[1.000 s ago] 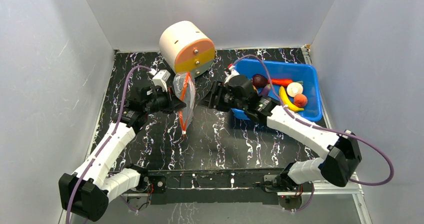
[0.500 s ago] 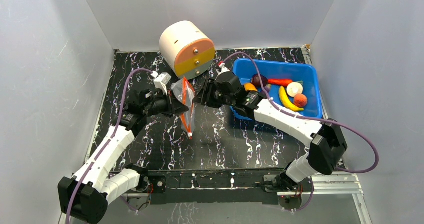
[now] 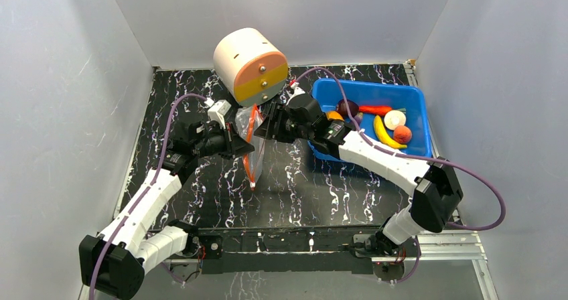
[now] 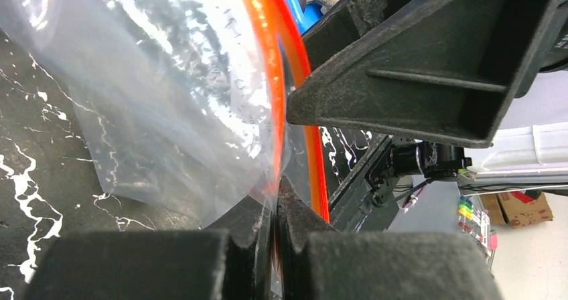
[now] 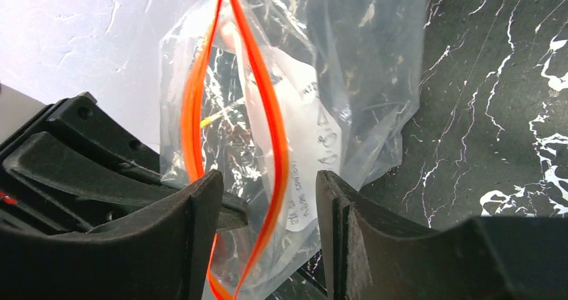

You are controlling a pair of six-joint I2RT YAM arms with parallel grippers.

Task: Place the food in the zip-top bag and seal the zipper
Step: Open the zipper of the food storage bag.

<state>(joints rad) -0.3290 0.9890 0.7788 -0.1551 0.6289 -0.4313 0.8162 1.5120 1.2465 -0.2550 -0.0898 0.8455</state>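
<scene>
Left gripper (image 3: 236, 142) is clamped on zip-top bag (image 3: 244, 120) near its mouth, arm bent, reaching inward. Far right, blue bin (image 3: 375, 84) w/ food (image 3: 385, 129) sits well apart from bag. Bag is held between both arms, just left of right gripper (image 3: 264, 127), long axis running far-to-near in overhead view. Right arm stretches leftward, jaws apart astride one lip of zipper (image 5: 278, 132), not pinching; it's the arm nearer the food.
</scene>
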